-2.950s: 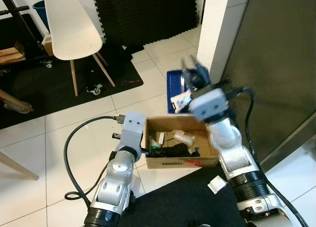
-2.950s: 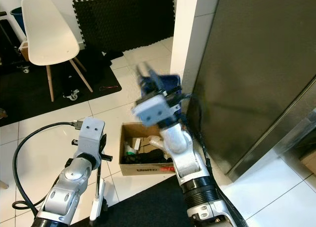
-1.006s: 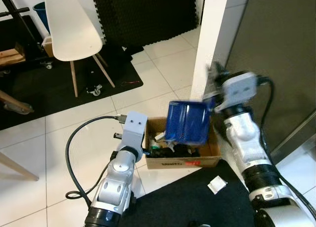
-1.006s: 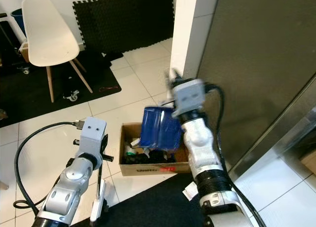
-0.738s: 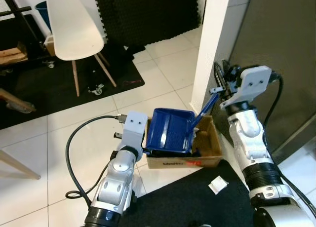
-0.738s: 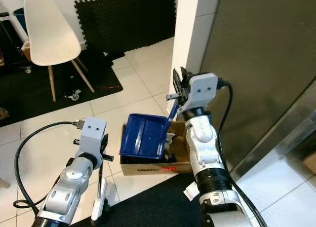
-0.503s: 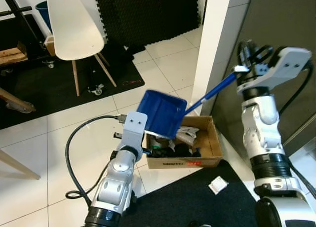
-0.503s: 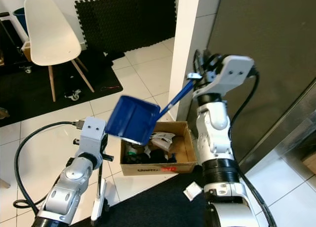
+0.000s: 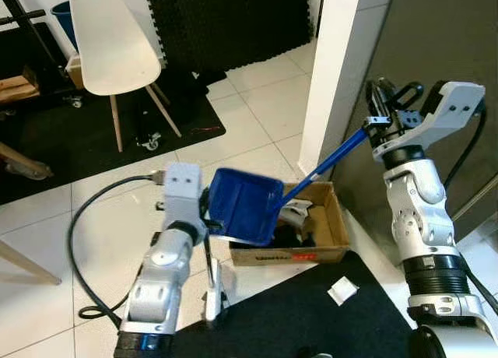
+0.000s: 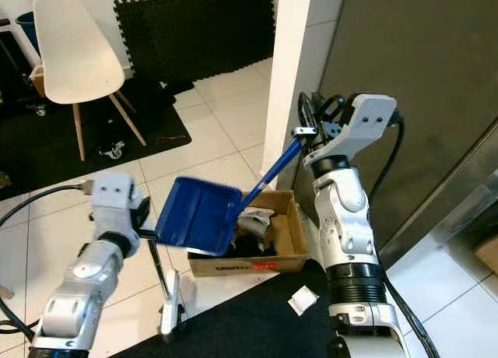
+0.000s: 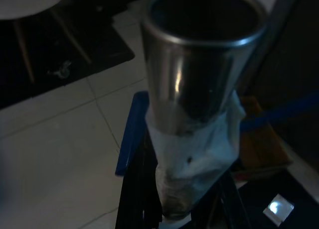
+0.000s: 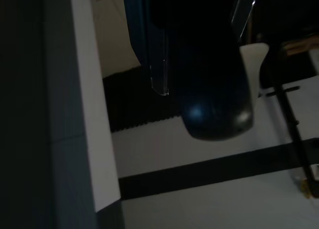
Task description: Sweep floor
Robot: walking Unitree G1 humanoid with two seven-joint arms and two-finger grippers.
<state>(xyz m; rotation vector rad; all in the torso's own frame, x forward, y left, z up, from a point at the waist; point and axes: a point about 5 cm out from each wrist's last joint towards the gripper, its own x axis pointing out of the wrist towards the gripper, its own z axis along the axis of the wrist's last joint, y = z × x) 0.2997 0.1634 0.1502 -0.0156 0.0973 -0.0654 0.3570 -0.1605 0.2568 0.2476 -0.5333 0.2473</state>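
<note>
You had a blue plastic dustpan held up on its long, thin blue handle, the flat scoop tilted over the left end of an open cardboard box. The box sat on glossy white floor tiles, its inside packed with crumpled white and dark litter. The right gripper had its jaws clamped on the top end of the handle; that arm was raised, bent at the elbow, the silver forearm upright beside the grey wall panel, wrist cocked toward the box.

The left gripper sat low, just left of the scoop. Its jaws held a slim upright broom handle, which ran down to a white fitting near the floor; in the left wrist view that showed as a shiny metal tube with white wrap around it. The left arm reached forward from below, a black cable looping off it across the tiles.

A black mat lay at your feet with a small white scrap on it. A white pillar stood behind the box. Further back were a white moulded chair on wooden legs, a dark rug and black foam tiles against the wall.
</note>
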